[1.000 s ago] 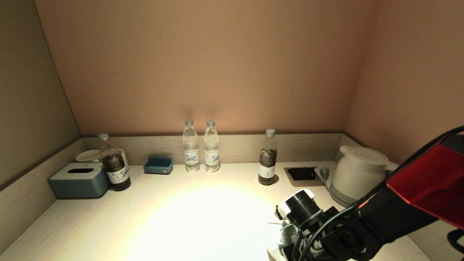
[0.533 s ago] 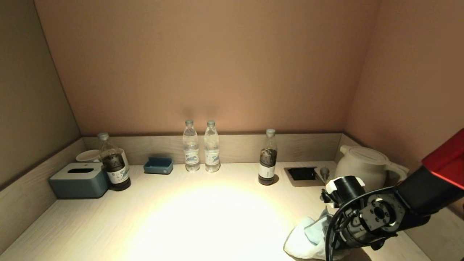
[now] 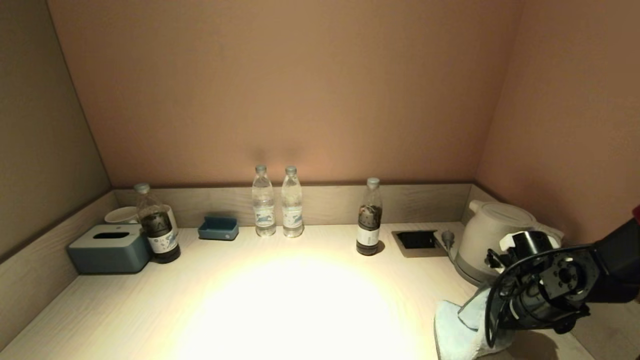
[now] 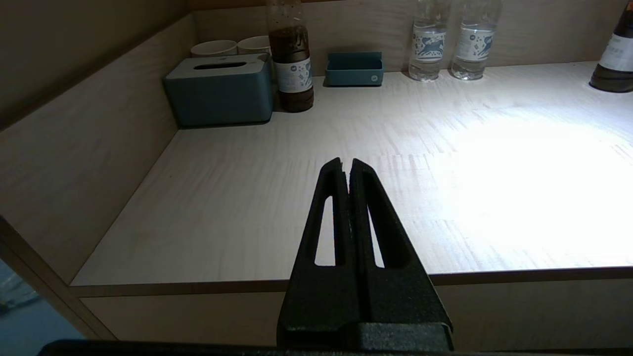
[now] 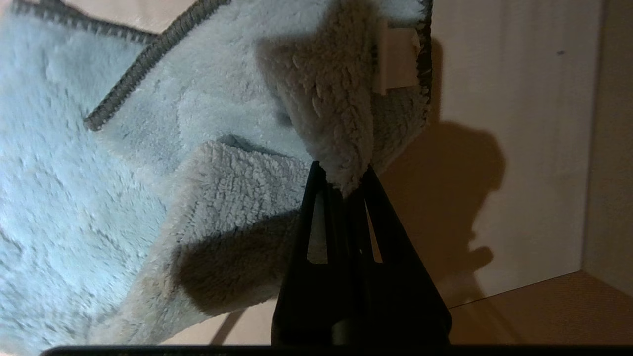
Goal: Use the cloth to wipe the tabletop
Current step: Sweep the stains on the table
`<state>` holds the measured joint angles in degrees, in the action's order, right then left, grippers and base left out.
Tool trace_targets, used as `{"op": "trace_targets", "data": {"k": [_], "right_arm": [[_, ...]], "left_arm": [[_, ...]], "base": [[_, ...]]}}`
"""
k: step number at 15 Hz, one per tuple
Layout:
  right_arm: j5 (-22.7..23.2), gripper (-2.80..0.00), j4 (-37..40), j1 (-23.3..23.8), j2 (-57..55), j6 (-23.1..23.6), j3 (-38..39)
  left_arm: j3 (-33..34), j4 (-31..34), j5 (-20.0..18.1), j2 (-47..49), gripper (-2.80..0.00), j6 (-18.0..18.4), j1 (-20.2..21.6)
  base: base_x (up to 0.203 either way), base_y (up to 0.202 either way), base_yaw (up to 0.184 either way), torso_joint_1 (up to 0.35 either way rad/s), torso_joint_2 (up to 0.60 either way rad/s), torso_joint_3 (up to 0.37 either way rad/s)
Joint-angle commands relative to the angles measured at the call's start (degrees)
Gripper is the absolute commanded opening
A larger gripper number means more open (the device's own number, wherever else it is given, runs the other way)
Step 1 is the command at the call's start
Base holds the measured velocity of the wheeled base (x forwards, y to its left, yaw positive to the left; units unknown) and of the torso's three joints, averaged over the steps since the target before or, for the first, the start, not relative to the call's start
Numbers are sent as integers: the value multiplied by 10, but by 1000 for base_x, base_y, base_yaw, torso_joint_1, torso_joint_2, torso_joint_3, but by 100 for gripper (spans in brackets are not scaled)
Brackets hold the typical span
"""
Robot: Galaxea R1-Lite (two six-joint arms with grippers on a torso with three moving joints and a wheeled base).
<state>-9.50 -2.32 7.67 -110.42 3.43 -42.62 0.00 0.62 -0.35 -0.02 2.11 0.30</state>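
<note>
The pale blue cloth (image 3: 457,330) lies crumpled on the pale wood-grain tabletop (image 3: 280,300) at the front right corner, just in front of the kettle. My right gripper (image 5: 342,173) is shut on a fold of the cloth (image 5: 198,148), near its small tag (image 5: 395,59); in the head view the fingers are hidden behind the right wrist (image 3: 545,285). My left gripper (image 4: 346,162) is shut and empty, held back over the front left edge of the tabletop (image 4: 247,198); it does not show in the head view.
A white kettle (image 3: 492,237) stands at the right rim beside a black recess (image 3: 416,240). A dark bottle (image 3: 369,217), two water bottles (image 3: 277,202), a small blue tray (image 3: 218,228), another dark bottle (image 3: 156,225), cups and a blue-grey tissue box (image 3: 109,248) line the back.
My right arm has swept to the right along the front of the tabletop, dragging the cloth with it toward the right rim. The left arm has not moved.
</note>
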Motion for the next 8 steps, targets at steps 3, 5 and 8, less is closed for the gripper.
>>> {"op": "trace_targets", "data": {"k": [3, 5, 8], "right_arm": [[0, -280, 1, 9, -55, -5, -47], [0, -280, 4, 4, -93, -27, -86], [2, -280, 5, -32, -109, -40, -104]], "left_arm": [[0, 0, 0, 0, -280, 0, 0], [0, 0, 0, 0, -280, 0, 0], [0, 0, 0, 0, -280, 0, 0]], "base": [[0, 0, 0, 0, 0, 0], [0, 0, 0, 0, 0, 0], [0, 0, 0, 0, 0, 0]]}}
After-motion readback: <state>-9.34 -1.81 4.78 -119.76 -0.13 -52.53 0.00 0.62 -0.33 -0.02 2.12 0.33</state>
